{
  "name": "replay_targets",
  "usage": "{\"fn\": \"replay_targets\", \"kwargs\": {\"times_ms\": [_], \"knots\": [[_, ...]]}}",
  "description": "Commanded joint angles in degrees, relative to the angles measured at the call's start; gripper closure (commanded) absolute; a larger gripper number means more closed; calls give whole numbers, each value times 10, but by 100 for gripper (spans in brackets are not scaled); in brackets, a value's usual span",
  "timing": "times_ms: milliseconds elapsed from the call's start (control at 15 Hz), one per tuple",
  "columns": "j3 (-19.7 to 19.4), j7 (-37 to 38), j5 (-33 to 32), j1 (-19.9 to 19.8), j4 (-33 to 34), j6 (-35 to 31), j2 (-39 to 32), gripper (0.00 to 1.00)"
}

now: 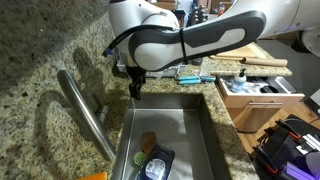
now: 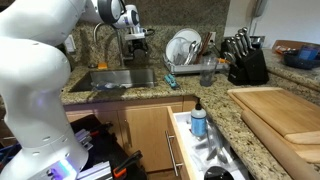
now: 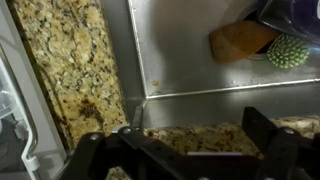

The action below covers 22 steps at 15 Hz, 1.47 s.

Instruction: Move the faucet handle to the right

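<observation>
Across speckled granite table (image 1: 40, 130) in a kitchen, stretching a white-and-black arm (image 1: 190, 40) out level above the steel sink (image 1: 185, 110), then bending the wrist straight down. Hanging the tool (image 1: 135, 88) just over one end of the sink, fingers pointing downward. Keeping the jaws spread wide and gripping nothing: in the wrist view, showing both dark fingers (image 3: 95, 155) apart above the sink's corner, where steel is meeting granite.

Catching in that same view a brown wooden utensil (image 3: 240, 40) and a green scrubber (image 3: 290, 50) lying on the sink's floor. Showing the long spout (image 1: 85, 112) slanting over the table beside the sink, clear of the tool. Not making out the faucet handle with any certainty in any view; placing it no closer than at the faucet on the sink's wall side.

Revealing in an exterior view a dish rack (image 2: 185, 52) and a knife block (image 2: 245, 62) beyond the sink. Showing in both exterior views an open drawer (image 2: 200, 150) beside the sink, below the table.
</observation>
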<state>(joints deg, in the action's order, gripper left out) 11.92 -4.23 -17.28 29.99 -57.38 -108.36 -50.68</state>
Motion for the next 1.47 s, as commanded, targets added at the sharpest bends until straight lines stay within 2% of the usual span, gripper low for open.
{"fn": "replay_targets", "kwargs": {"times_ms": [0,133,267,467,600,667,867,933,1000,1200,1267,1333,1400], "knots": [[1,-1,0,1,4,-1,-2,0],[0,-8,-5,7,27,9,-18,0],[-17,-26,-11,32,69,20,-41,0],[-36,-28,-27,58,113,-10,-56,0],[-35,-8,-44,60,118,-51,-52,0],[-25,-12,-32,54,88,-29,-39,0],[-28,-9,-36,58,102,-43,-40,0],[-19,-16,-25,46,94,-71,-41,0],[1,-41,-8,27,84,-137,-45,0],[24,-83,18,2,87,-244,-69,0],[43,-108,37,-9,90,-265,-79,0],[11,-66,15,13,91,-225,-65,0],[22,-82,24,4,91,-246,-73,0]]}}
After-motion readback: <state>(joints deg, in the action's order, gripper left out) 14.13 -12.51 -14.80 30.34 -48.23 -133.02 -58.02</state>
